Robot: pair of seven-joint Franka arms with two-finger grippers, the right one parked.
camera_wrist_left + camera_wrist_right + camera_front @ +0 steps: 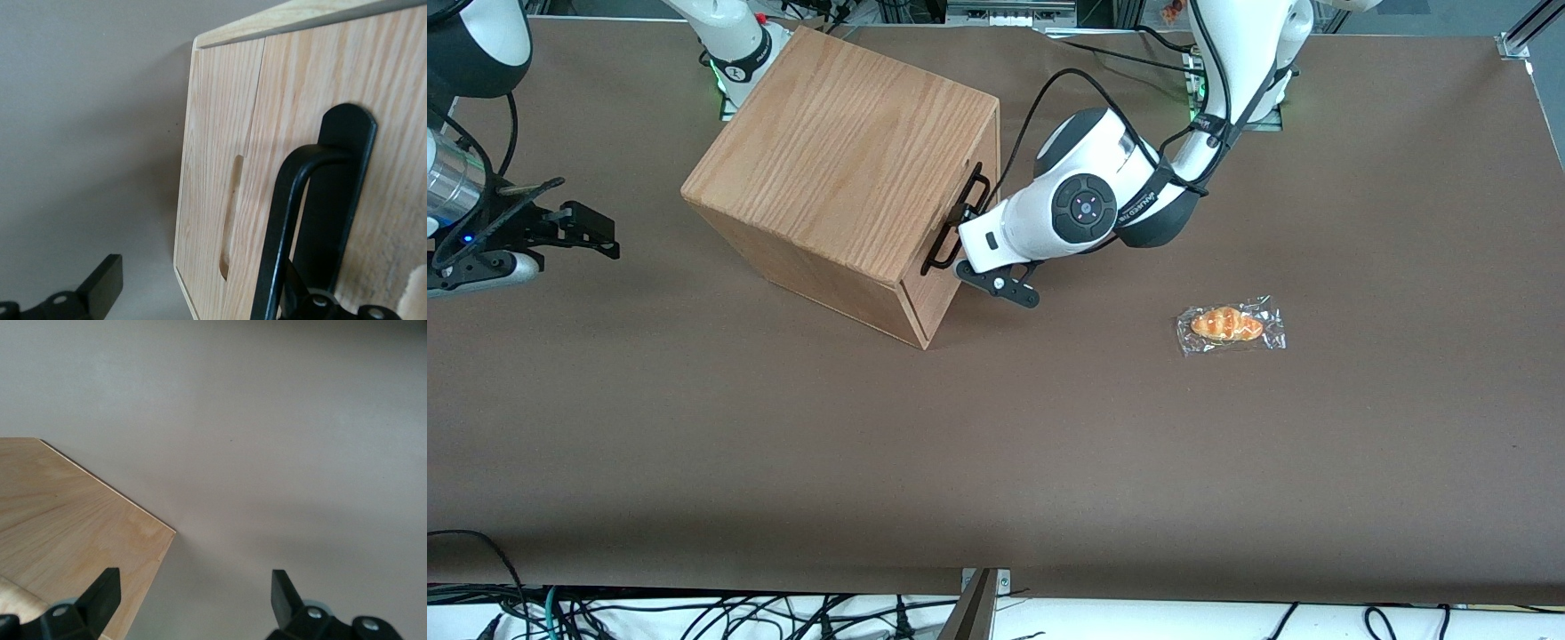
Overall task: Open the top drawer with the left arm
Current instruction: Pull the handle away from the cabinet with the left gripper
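Front view: oak-grain wooden box [845,151] standing on the brown surface [996,462], with the top drawer [983,142] set in the face turned toward three o'clock and apparently closed flush. Long black bar handle [958,222] running along that face. Left arm [1085,209] reaching in from about one o'clock, pincer [971,253] right at the handle, released and spread wide, one finger [1000,286] showing at the handle's five o'clock. Wrapped bread roll [1229,324] lying well apart, at about four o'clock from the pincer. Left wrist view: drawer front [300,100] in pale wood close to the camera, the bar [283,220] standing proud of it on a black mounting plate. Pincer [213,297] unclenched and straddling the bar, one fingertip [100,287] clear of the wood, the other finger tucked against the handle; actual contact hard to tell. Right wrist view: only a corner of the box, mostly a side panel, no drawer. Judging by looks: stiff, rigid metal bar, smooth and perhaps a little slippery, so best clamped squarely near mid-length; probably a light wooden drawer, though likely to drag the box along unless pulled straight out.
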